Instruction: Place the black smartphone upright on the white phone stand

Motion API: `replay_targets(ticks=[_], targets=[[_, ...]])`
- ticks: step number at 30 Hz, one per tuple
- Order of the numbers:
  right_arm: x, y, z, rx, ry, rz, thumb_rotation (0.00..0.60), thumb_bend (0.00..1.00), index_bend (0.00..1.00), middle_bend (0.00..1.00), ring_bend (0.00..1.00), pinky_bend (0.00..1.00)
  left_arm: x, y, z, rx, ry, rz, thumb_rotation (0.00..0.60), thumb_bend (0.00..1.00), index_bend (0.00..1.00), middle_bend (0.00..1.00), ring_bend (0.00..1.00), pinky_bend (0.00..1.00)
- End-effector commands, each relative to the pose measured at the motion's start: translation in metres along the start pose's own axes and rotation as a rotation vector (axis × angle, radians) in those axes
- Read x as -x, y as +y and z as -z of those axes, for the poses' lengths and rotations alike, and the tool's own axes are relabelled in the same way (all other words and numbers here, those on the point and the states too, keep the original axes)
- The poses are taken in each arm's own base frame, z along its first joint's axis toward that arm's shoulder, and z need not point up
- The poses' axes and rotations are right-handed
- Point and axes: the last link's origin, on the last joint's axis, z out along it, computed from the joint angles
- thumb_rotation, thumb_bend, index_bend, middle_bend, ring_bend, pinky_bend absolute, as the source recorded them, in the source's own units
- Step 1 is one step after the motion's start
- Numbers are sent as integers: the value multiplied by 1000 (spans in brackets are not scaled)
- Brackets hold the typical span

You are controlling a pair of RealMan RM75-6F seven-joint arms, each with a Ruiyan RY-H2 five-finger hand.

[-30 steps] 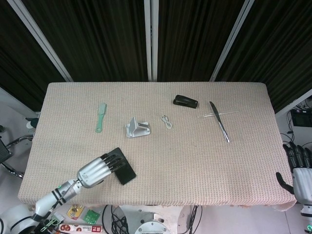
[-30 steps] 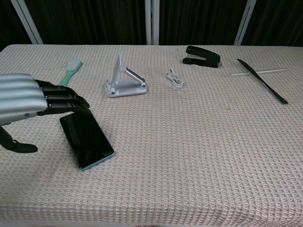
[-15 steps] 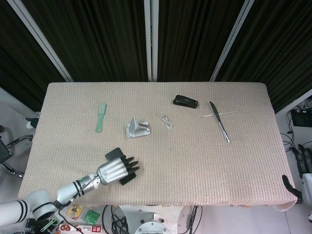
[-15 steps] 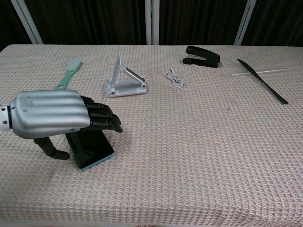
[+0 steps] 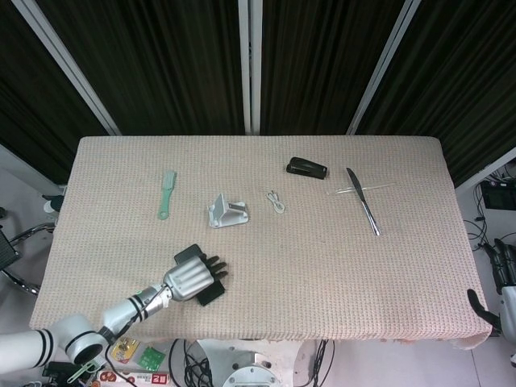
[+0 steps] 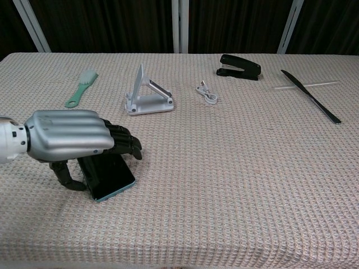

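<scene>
Since half a second ago we see the left hand (image 6: 70,139) moved slightly to the right, its dark fingers (image 6: 126,143) now curled down over the black smartphone (image 6: 109,176), which lies flat on the woven beige worktop (image 6: 235,168); whether they grip it we cannot tell. The chest view shows the thumb beside the phone's left edge and the white phone stand (image 6: 147,95) well beyond, while only the head view catches the right hand (image 5: 504,278) off the worktop's right edge, its fingers too cropped to judge.

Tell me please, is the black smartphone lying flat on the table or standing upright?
Flat: the black smartphone lies screen-up on the table under the left hand.
</scene>
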Motion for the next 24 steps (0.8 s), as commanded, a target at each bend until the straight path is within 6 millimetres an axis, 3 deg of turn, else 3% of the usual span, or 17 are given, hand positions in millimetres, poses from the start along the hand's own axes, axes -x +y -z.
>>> replay_targets(ticks=[1,8,20,24], targets=[[0,1,0,3,2,1,600,236,0,0,0,0,-2,2,1,1,2,1,600,162,184,99,113,290],[0,0,0,8,-11,8,600,247,0,0,0,0,-3,7,2,5,6,9,600,162,203,99,113,287],[0,-4,-2,7,-16,13,600,265,0,0,0,0,4,8,3,0,-4,-19,600,169,313,99,113,286],[1,-5,-3,7,-24,14,600,273,0,0,0,0,6,8,3,-1,-2,-14,600,212,385,99,113,285]])
